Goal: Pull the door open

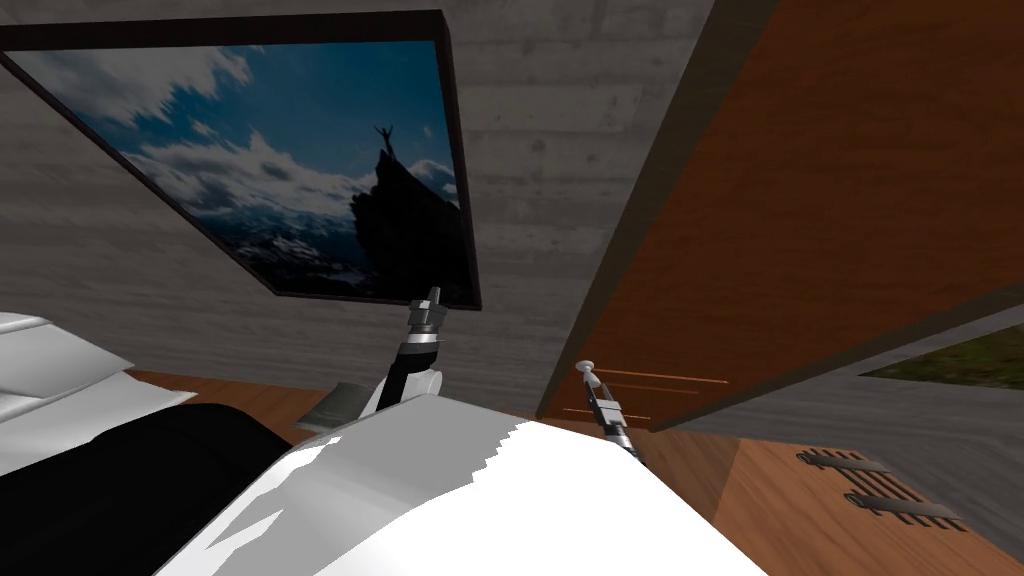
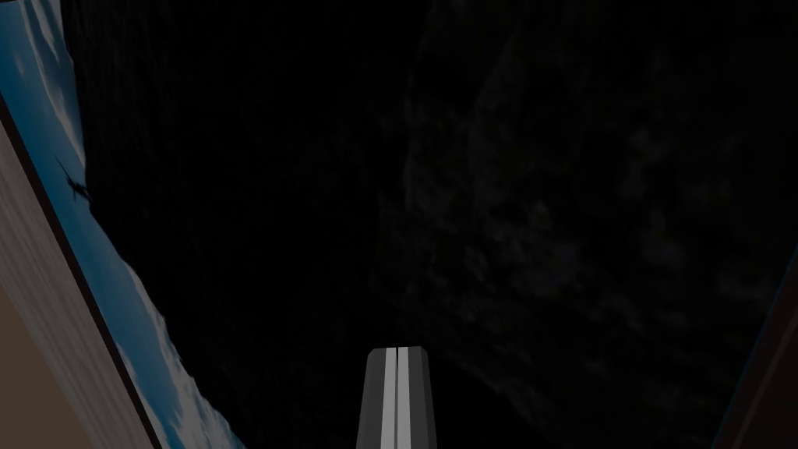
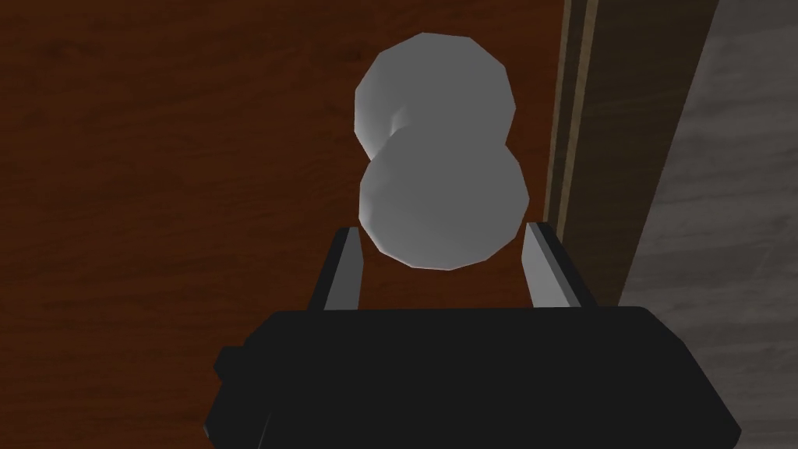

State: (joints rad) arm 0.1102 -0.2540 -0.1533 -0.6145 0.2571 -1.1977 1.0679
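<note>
A brown wooden door [image 1: 800, 200] stands at my right in a dark frame [image 1: 640, 200]. Its pale grey round knob [image 1: 585, 367] sits near the frame edge. My right gripper [image 1: 596, 385] reaches up to the knob. Seen from the right wrist, the knob [image 3: 440, 195] juts from the door [image 3: 156, 195], and its near end lies between the tips of my right gripper [image 3: 444, 234]. That gripper is open, with a thin gap on each side of the knob. My left gripper [image 1: 433, 296] is raised in front of a wall picture, its fingers [image 2: 397, 374] shut on nothing.
A large framed mountain picture [image 1: 280, 150] hangs on the grey wall left of the door. A floor vent [image 1: 880, 490] lies in the wooden floor at the right. A white piece of furniture [image 1: 60, 400] stands at my left.
</note>
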